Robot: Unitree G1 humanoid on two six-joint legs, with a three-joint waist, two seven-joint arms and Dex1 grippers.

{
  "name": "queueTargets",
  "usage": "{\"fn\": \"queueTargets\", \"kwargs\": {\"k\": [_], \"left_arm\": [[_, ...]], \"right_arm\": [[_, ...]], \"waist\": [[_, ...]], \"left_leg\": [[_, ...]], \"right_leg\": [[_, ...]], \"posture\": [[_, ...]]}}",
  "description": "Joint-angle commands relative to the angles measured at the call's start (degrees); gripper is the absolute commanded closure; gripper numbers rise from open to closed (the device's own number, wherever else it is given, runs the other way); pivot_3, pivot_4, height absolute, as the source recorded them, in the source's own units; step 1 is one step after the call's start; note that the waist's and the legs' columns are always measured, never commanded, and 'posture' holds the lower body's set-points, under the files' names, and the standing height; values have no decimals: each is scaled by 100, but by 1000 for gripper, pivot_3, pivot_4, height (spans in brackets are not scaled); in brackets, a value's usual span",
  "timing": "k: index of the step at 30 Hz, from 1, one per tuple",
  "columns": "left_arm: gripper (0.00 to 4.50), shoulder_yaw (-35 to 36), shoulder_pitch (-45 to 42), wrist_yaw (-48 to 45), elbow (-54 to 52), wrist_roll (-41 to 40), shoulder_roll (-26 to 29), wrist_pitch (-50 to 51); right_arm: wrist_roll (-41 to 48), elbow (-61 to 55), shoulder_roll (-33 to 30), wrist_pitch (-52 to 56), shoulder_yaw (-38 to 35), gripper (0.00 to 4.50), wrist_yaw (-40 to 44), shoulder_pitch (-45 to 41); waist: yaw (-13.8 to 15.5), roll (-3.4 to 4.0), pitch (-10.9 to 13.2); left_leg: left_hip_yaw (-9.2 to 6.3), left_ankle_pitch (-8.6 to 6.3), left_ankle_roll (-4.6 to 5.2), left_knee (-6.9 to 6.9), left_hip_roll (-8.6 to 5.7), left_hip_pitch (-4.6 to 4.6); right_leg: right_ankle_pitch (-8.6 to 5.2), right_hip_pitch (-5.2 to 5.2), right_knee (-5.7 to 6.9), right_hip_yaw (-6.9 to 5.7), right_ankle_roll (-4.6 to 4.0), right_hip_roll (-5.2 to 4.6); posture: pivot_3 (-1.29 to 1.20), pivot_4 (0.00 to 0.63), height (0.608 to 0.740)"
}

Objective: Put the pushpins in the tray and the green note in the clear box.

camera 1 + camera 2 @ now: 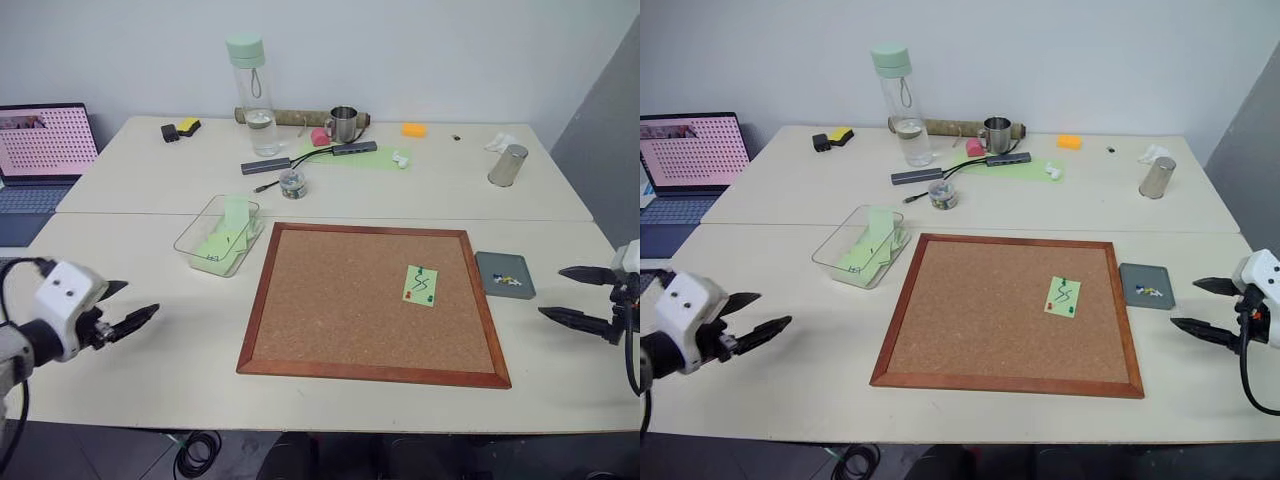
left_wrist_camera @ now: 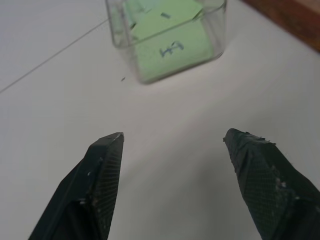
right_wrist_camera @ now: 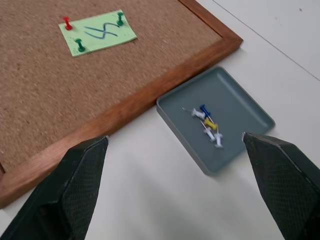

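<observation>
Looking at progress: nothing of the task is done yet, by my read.

Table (image 1: 150,390): two pale tops pushed together, clutter along the far edge (bottle, cup, cables), none of it relevant.

Corkboard (image 1: 340,310): wood-framed, lying flat in the middle, closer to the robot's right.

Clear box (image 1: 196,240): just off the corkboard's far left corner, apart from the frame. Already holds several pale green slips, one with a scribble on it as the left wrist view shows. Not the target note as far as I can tell.

Tray (image 1: 493,264): dark grey, just beside the corkboard's right frame edge. A few loose pins in it, white, blue and yellow.

Green note (image 1: 420,285): pinned flat on the cork, right half of the board, black squiggle visible.

Pushpins (image 3: 79,46): three stuck in the note per the right wrist view, two green and one red. All must come out first, then the note goes across to the box.

Left gripper (image 1: 118,312): raised over the table's near left, well short of the box, fingers apart, holding nothing.

Right gripper (image 1: 578,296): near the tray's outer side, fingers spread wide, empty. Likely the one to pull pins, given how near it is.
</observation>
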Motion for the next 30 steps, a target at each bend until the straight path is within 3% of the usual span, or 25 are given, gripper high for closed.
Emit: {"fn": "queueTargets", "kwargs": {"k": [1, 5, 13, 24, 30], "left_arm": [[2121, -681, -534, -140, -797, -251, -22, 303], [2858, -1598, -1221, -174, -1163, -295, -335, 480], [4492, -3161, -2262, -192, -875, 27, -1409, 348], [4492, -4179, -3217, 196, 1331, 921, -3075, -751], [4492, -4208, -3277, 197, 2086, 1112, -3355, -980]], "right_arm": [[134, -483, 16, 168, 27, 0, -38, -112], [206, -855, 96, 321, 291, 0, -77, -340], [155, -1255, 450, 725, 936, 0, -430, -1064], [-539, -412, 1365, 877, 2097, 0, -1137, -2458], [-999, 426, 1945, 356, 2523, 0, -1260, -2870]], "waist": [[-1, 0, 0], [-7, 0, 0], [-14, -2, 1], [-12, -6, -1], [-25, -9, -2]], "left_leg": [[0, 0, 0, 0, 0, 0], [1, 0, 0, 0, -1, 0], [-1, 1, -1, 7, -1, -3], [0, 2, -3, 15, -4, -3], [0, 6, -8, 17, -5, -11]], "right_leg": [[0, -1, 0, 1, 0, 0], [0, -1, 2, 0, 0, 1], [0, -1, 4, 2, 2, 10], [1, 0, 7, 2, 2, 10], [1, -11, 9, 4, 3, 10]], "posture": [[0, 150, 740], [0, 150, 740], [0, 150, 740], [0, 150, 740], [0, 150, 740]]}}
